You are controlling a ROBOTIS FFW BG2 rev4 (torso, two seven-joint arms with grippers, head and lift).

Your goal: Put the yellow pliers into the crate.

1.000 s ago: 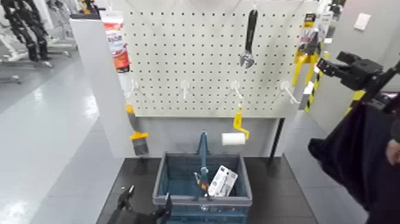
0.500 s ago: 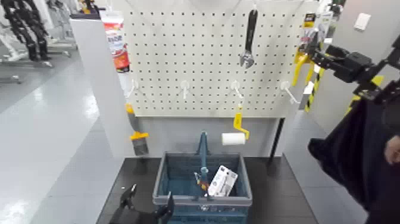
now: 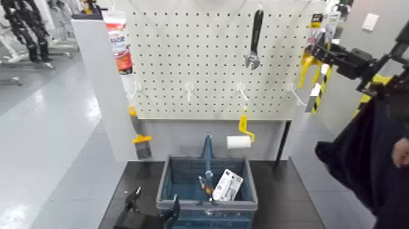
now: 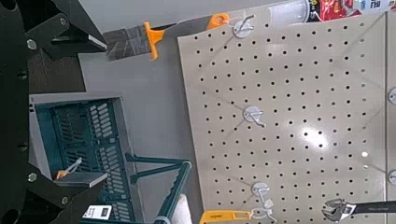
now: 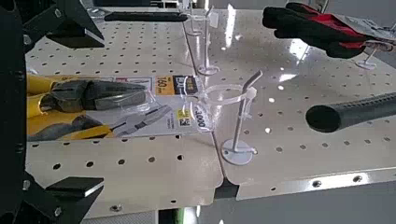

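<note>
The small pliers with two curved bright-yellow handles, on a printed retail card (image 5: pixel 89 107), hang at the upper right of the white perforated pegboard (image 3: pixel 213 61). They lie between the two fingers of the black right gripper (image 5: pixel 70 112), in front of its wrist; the fingers stand apart, one on either side of the card. Whether either finger touches them cannot be told.

Below the right gripper and toward the robot's left, well apart from it, stands the dark blue-grey slatted plastic crate (image 3: pixel 208 206) with a thick rim and an upright centre handle. A white printed package (image 3: pixel 227 185) leans inside it.

Between the right gripper and the crate hangs a white paint roller with a yellow handle (image 3: pixel 238 142). Farther left of the right gripper, a metal adjustable wrench with a black handle (image 3: pixel 256 39) hangs on the board.

The black left gripper (image 3: pixel 154 206) waits just beside the crate's left side, its fingers apart.
</note>
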